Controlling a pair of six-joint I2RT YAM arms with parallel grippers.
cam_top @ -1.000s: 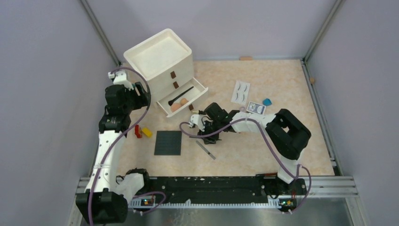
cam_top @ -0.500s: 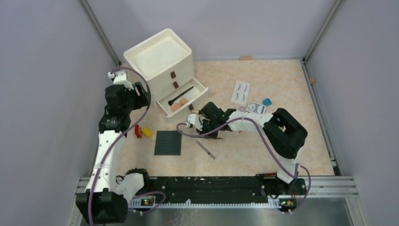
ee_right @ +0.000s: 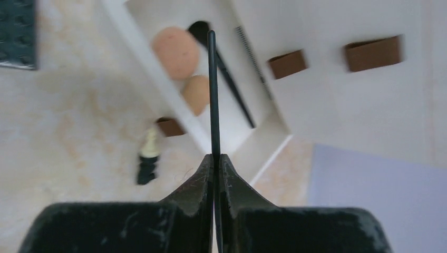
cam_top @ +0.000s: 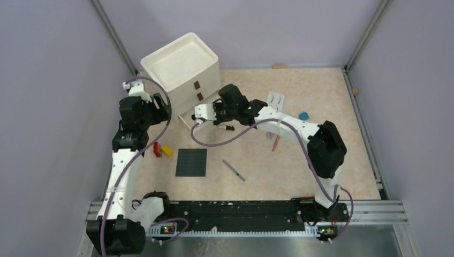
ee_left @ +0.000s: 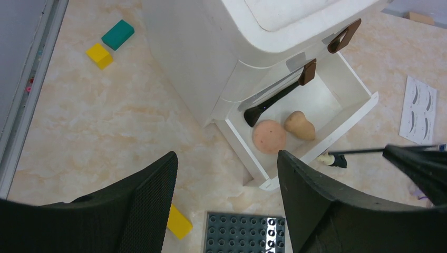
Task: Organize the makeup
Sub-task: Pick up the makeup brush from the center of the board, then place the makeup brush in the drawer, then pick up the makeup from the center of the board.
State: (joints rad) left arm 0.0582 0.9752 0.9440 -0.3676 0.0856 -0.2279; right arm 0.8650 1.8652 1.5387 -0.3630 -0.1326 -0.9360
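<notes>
Lilac walls (cam_top: 48, 80) enclose a beige marbled tabletop (cam_top: 321, 96). The right gripper (ee_right: 215, 158) is clenched on a thin dark makeup stick (ee_right: 212, 95) near the white unit's pulled-out drawer (ee_left: 348, 87), which holds a peach puff (ee_left: 269, 136). The left gripper (ee_left: 226, 158) hangs with its jaws spread, empty.
</notes>
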